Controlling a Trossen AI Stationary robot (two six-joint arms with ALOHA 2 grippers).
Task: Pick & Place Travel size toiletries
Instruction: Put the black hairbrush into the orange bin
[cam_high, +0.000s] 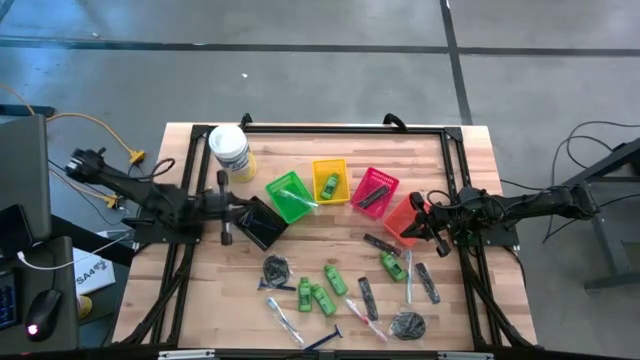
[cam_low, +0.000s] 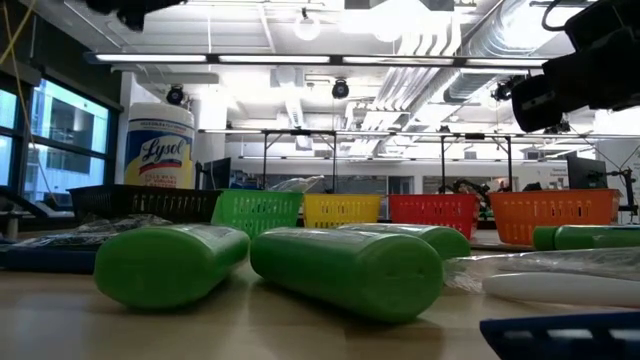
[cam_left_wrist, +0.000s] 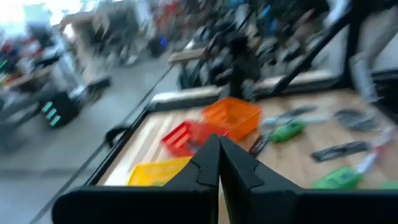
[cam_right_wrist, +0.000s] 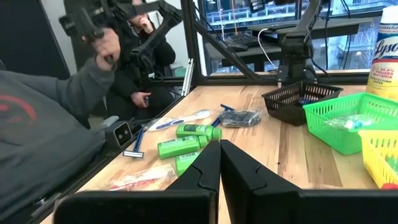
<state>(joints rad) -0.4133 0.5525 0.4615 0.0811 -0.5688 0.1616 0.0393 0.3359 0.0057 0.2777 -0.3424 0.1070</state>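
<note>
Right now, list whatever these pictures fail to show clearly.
- Black basket contents: high view, too dark and small.
- Orange basket: high view, partly covered by the right claw.
- Toiletries in the left wrist view: blurred.
- Person in the right wrist view: cut off by the edge.

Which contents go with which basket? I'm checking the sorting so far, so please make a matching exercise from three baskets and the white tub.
Things:
1. green basket
2. yellow basket
3. red basket
4. tub

States:
a. holds a green bottle
b. holds a black comb
c. holds a clear tube
d. stands upright, outside the baskets

Pairs: 1-c, 2-a, 3-b, 4-d
</note>
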